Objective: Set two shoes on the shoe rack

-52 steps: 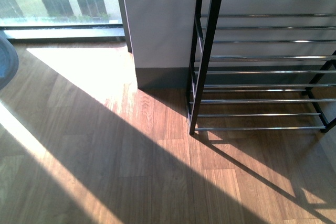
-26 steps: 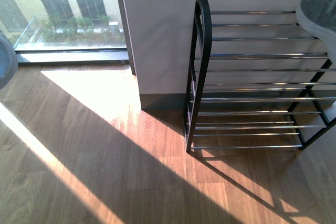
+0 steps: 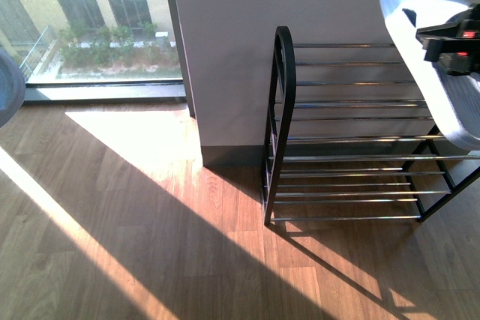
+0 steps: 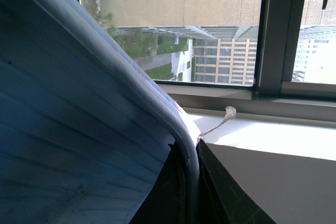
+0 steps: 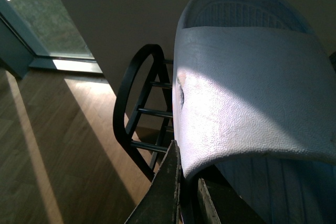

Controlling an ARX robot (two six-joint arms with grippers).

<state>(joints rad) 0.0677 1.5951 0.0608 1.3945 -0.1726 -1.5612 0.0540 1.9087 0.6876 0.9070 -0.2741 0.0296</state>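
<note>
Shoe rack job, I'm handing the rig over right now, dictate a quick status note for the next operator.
Right tool: shut on a pale blue slide, held up in the air over the right part of the shoe rack.
Left tool: its own wrist view shows a second pale blue slide pinched at the edge, near the window.
Done: nothing yet; every rack bar in view is bare.
Left: lower the right slide onto a tier, release, then bring the left one over.

wood floor (image 3: 150,245): sunlit stripes | grey wall (image 3: 225,50) | window (image 3: 90,20): buildings, greenery outside
</note>
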